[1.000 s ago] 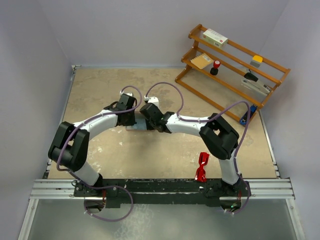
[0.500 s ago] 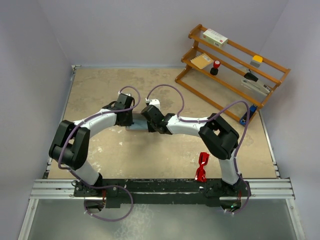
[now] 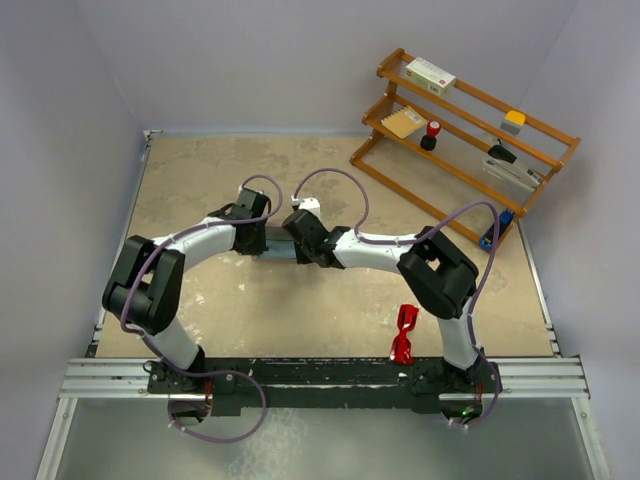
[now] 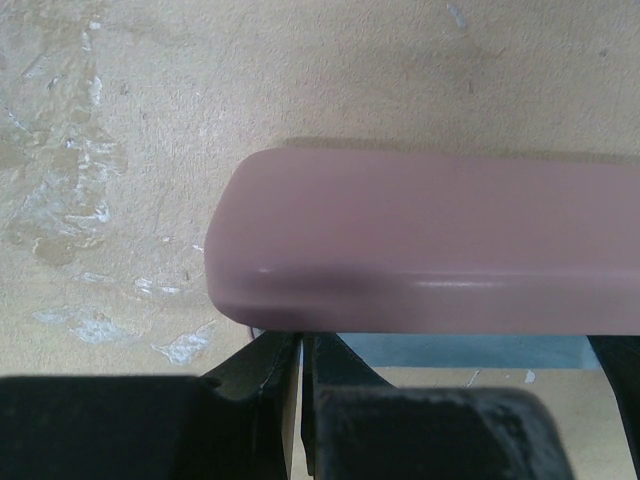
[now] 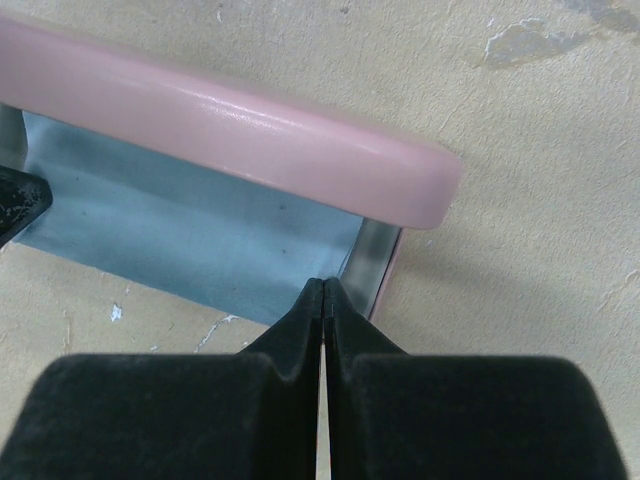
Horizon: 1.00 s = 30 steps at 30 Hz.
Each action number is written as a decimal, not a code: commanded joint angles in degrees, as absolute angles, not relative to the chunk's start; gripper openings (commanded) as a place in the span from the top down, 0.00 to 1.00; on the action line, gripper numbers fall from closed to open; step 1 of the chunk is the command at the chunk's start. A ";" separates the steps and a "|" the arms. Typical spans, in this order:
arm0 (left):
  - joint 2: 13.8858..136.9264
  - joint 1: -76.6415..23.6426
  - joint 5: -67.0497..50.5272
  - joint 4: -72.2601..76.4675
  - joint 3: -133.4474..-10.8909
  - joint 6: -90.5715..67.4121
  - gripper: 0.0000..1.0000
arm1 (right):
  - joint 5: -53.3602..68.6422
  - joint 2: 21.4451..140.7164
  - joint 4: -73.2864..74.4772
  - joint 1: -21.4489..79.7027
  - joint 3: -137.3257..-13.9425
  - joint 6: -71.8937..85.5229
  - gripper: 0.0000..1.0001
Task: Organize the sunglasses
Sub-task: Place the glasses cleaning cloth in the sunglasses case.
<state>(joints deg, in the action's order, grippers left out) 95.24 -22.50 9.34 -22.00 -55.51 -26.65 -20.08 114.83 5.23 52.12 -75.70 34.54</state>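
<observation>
Sunglasses (image 3: 404, 333): near edge of the surface (image 3: 200, 180), right side, beside the right arm's base.
Long axis: near to far, far end leaning slightly right.
Pink case (image 4: 430, 240): mid-surface, open over blue cloth (image 5: 190, 240).
Left jaws: together, below the lid.
Right jaws: together, at the cloth's corner.

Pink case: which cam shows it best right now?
Right wrist: the pink case shows its lid edge, one rounded end, and the blue cloth next to it. Left wrist gives only the lid's outer face, cut off at the right. Top external: ends hidden by the grippers.
</observation>
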 commanded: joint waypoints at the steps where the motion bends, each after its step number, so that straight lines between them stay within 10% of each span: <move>1: 96.16 -22.06 9.40 -21.90 -57.57 -25.55 1.00 | -21.66 114.29 4.16 51.95 -76.50 34.34 1.00; 30: 96.24 -22.06 9.15 -21.01 -57.41 -26.08 1.00 | -25.11 115.25 5.54 51.94 -77.37 28.22 1.00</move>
<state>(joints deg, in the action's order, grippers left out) 96.55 -22.50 9.08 -22.02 -55.81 -26.35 -21.69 115.15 5.21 52.12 -75.85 29.98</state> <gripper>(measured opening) 0.002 0.004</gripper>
